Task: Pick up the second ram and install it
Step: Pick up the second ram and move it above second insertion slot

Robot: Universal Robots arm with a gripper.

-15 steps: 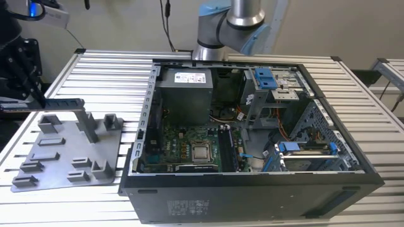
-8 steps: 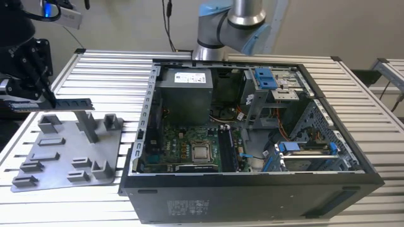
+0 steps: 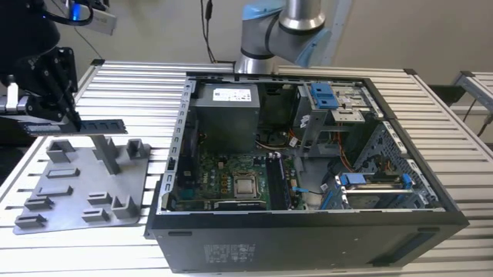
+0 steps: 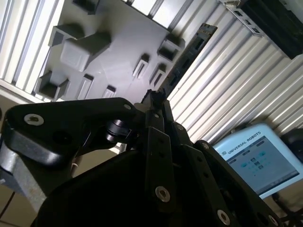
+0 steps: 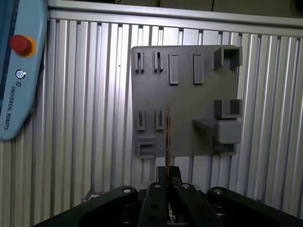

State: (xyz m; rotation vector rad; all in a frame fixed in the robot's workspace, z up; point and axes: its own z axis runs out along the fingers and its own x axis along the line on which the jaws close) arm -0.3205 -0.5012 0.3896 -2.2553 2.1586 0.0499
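Ribbed aluminium table [image 3: 115,75] runs under everything I can see from here; on it, towards the exterior view's right, lies the open black computer case [image 3: 308,248], its green motherboard [image 3: 223,173] facing up. The arm [image 3: 285,26] rises behind the case. On the exterior view's left, just beside the case, sits the grey plastic tray [image 3: 77,199] with its raised blocks; in both wrist views I look onto that same tray [image 5: 189,94] [image 4: 113,42]. A pale blue teach pendant [image 5: 19,80] lies on the table near the tray, with its red button [image 5: 21,44] showing in the first wrist view, and its screen side [image 4: 255,158] showing in the second.

The black gripper [image 3: 71,124] hangs over the tray's far end; its fingers are drawn in tight (only the stick's thickness between them) and they clamp the second ram [image 3: 100,125] near its middle. The stick is held level, on edge, above the tray and well apart from the case; whether it clears the tray's tallest post I cannot tell. In the first wrist view the second ram [image 5: 167,137] shows edge-on, jutting straight out of the gripper [image 5: 168,172]; in the second wrist view it [image 4: 187,59] reaches out from the gripper [image 4: 154,101] over the tray's edge.
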